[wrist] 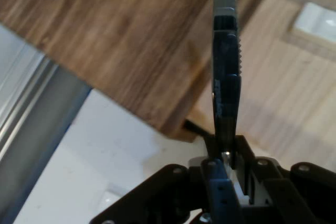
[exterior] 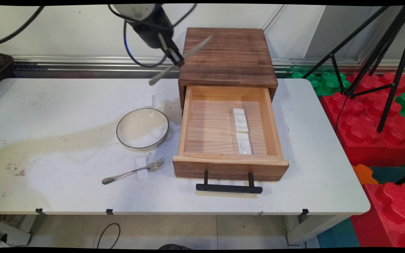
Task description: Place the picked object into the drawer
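The hand (exterior: 178,62) hung high above the tabletop (exterior: 65,189), just left of the wooden drawer cabinet (exterior: 229,56), its two fingers closed on a table knife (exterior: 180,59). The knife was gripped near its middle and lay tilted, one end slanting down to the left over the tabletop's far edge, the other rising to the right in front of the cabinet's dark top. In the hand view the knife (wrist: 226,77) stood edge-on between the fingers, showing a serrated stretch, with the cabinet's top and a corner of the open drawer below it.

The drawer (exterior: 229,140) was pulled fully out toward the near side, its black bar handle (exterior: 229,188) in front. Inside it, right of centre, two white ceramic cutlery rests (exterior: 242,130) lay end to end. On the tabletop left of the drawer sat a white dish with a dark rim (exterior: 142,128), and nearer still a metal fork (exterior: 134,171) lay with its neck across another small white rest (exterior: 141,169). A further white rest (exterior: 148,100) sat beyond the dish.

The knife looked stiff, thin and fairly light; being smooth metal, it would likely pivot or slide in a narrow pinch. A hold close to its balance point, across the flat sides, seemed the steadiest.
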Robot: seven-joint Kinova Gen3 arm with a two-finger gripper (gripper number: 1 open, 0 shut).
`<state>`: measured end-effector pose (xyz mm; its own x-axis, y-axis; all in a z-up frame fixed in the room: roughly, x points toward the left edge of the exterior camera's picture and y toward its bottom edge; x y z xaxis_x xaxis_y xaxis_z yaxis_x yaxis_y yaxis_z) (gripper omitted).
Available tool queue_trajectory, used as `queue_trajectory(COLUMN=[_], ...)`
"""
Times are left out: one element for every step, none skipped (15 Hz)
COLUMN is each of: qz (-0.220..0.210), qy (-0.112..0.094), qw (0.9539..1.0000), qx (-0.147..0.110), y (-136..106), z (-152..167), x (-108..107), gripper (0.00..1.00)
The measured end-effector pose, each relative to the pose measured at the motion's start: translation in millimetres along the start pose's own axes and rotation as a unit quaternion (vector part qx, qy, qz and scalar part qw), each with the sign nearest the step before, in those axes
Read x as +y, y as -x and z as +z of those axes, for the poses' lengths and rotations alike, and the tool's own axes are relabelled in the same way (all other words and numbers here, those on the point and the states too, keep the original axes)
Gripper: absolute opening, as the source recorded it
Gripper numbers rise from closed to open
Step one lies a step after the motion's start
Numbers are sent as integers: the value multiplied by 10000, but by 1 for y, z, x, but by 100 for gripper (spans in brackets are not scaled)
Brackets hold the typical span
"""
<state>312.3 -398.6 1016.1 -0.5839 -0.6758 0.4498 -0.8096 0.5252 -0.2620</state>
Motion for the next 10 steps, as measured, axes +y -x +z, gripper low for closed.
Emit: queue_trajectory(qz=[72, 161, 249, 323, 376, 436, 490, 541, 607, 667], qy=[41, 86, 136, 179, 214, 251, 284, 315, 350, 376], qw=[10000, 9998, 9996, 9993, 9991, 9987, 9984, 9980, 9975, 9971], qx=[-2, -4, -1, -1, -3, -2, -2, -2, 0, 1], y=[-4, -8, -13, -17, -20, -24, -27, -30, -34, -38], z=[0, 1, 3, 4, 6, 8, 9, 12, 16, 20], x=[8, 17, 26, 33, 39, 45, 50, 55, 61, 67], gripper=[0, 0, 0, 0, 0, 0, 0, 0, 0, 0])
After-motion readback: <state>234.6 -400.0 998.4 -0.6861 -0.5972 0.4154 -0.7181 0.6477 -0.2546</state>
